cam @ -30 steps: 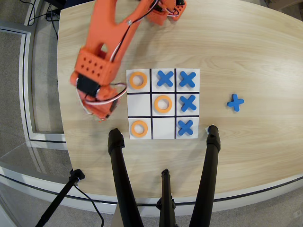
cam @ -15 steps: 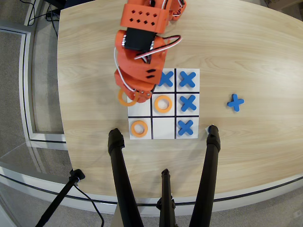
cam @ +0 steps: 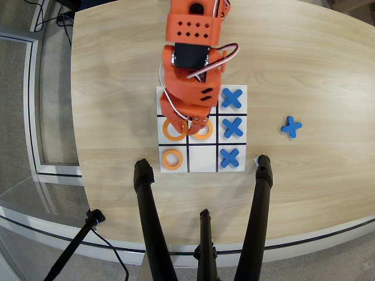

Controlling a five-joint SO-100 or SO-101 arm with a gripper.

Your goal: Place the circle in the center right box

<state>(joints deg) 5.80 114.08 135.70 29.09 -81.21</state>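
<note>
In the overhead view my orange gripper point(cam: 184, 123) reaches down over the 3x3 grid and looks shut on the circle point(cam: 174, 130), an orange ring. The ring sits over the center right box point(cam: 163, 139), the middle-row cell of the grid's left column as this view shows it. One fingertip overlaps the ring's upper edge. A second orange ring point(cam: 204, 132) lies in the middle cell, half hidden by the gripper. A third ring point(cam: 172, 158) is in the bottom-left cell. My arm covers the top-left and top-middle cells.
Blue crosses point(cam: 232, 98) fill the grid's right column, and one more blue cross point(cam: 291, 126) lies loose on the wooden table to the right. Black tripod legs point(cam: 149, 205) rise from the table's near edge, just below the grid.
The arm has swung from left of the grid to above it, carrying the orange ring rightward and down into the middle-left cell. The top-left ring is the one it carried.
</note>
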